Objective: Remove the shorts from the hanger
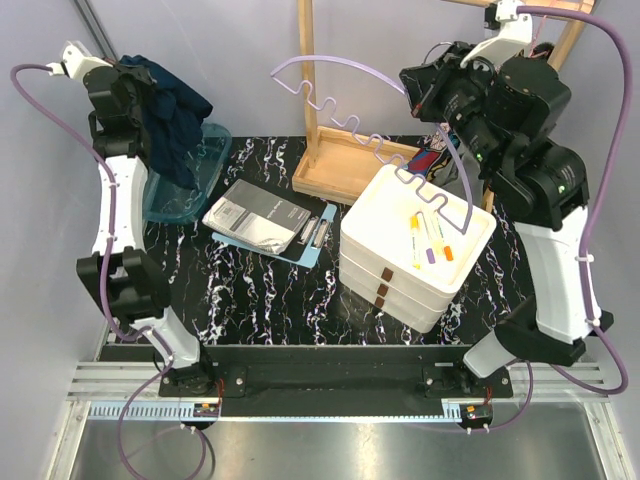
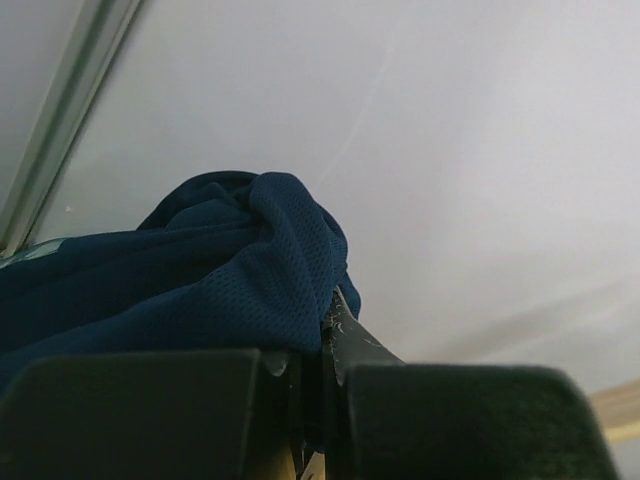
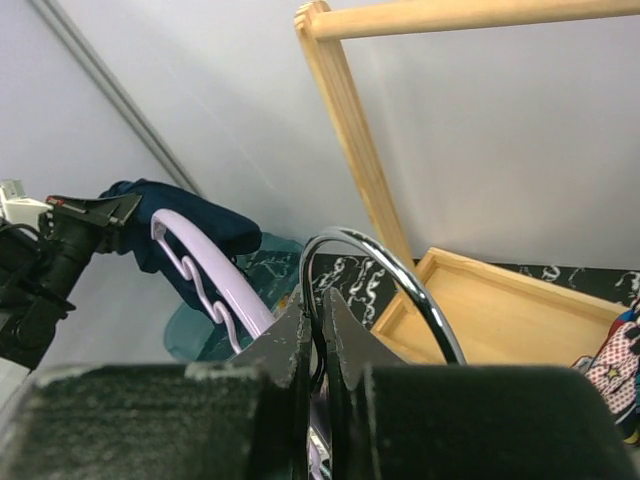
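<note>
I'm looking down on a table with a black, white-veined marble pattern, plain grey walls around it, and a metal rail along the near edge where both arms are bolted. At the far middle stands a wooden rack with an upright post rising from a tray-like base. Right of centre is a stack of white boxes with a few coloured markers lying on top. I can't read any writing. The faint print on the grey book and the marks on the markers are too small.

The left gripper is raised at the far left with its jaws pinched tight on a fold of the navy shorts. In its wrist view the mesh cloth bunches up over the fingers. The rest hangs down over a clear teal tray, and I can't tell whether it touches.

The right gripper is high at the far right, clamped narrow on the chrome hook of a lilac hanger. The hanger's wavy bar reaches left over the boxes and rack base, well apart from the navy shorts.

The grey book lies on the table left of the boxes. The graffiti-print shorts show at the rack base, below the right arm.
</note>
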